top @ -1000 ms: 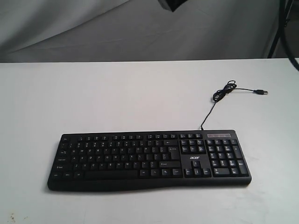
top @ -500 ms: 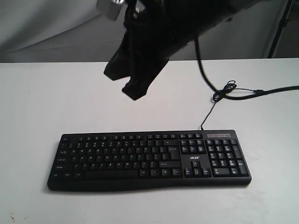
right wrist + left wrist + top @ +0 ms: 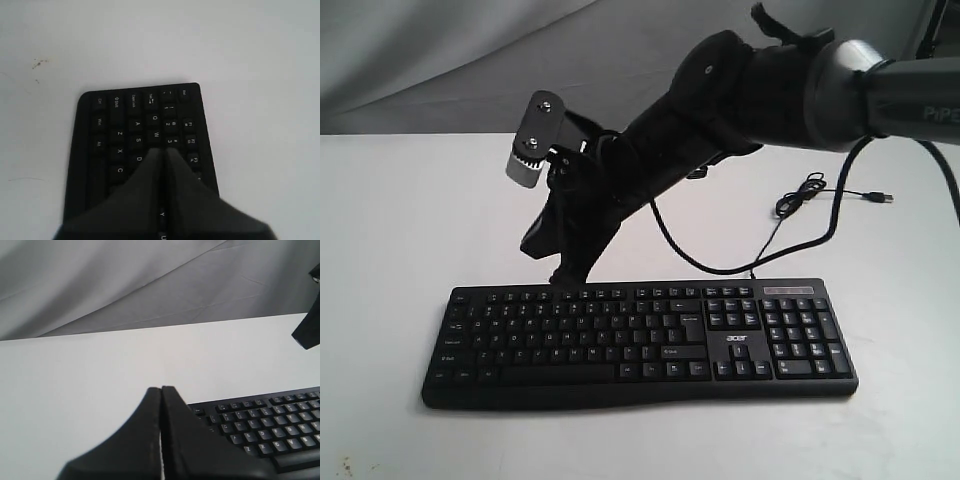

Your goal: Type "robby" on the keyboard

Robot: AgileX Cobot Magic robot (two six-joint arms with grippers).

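Note:
The black keyboard (image 3: 640,340) with white legends lies across the front of the white table; its thin cable (image 3: 798,197) coils behind its right end. My right gripper (image 3: 565,277) reaches across from the right and hangs shut, tip down, well above the keyboard. In the right wrist view the right gripper (image 3: 161,149) points at the keyboard (image 3: 125,135) near the E and 3 keys; it touches no key. My left gripper (image 3: 161,388) is shut on nothing, off the left end of the keyboard (image 3: 270,420). The exterior view does not show it.
The white table (image 3: 410,220) reaches back to a grey cloth backdrop (image 3: 440,60). The right arm's own black cable (image 3: 710,266) droops just behind the keyboard's middle. The keyboard's USB plug (image 3: 882,197) lies loose at the far right.
The right arm came into view from above, then swung down and left. Its shut tip now hangs well above the keyboard. The keyboard has not moved.

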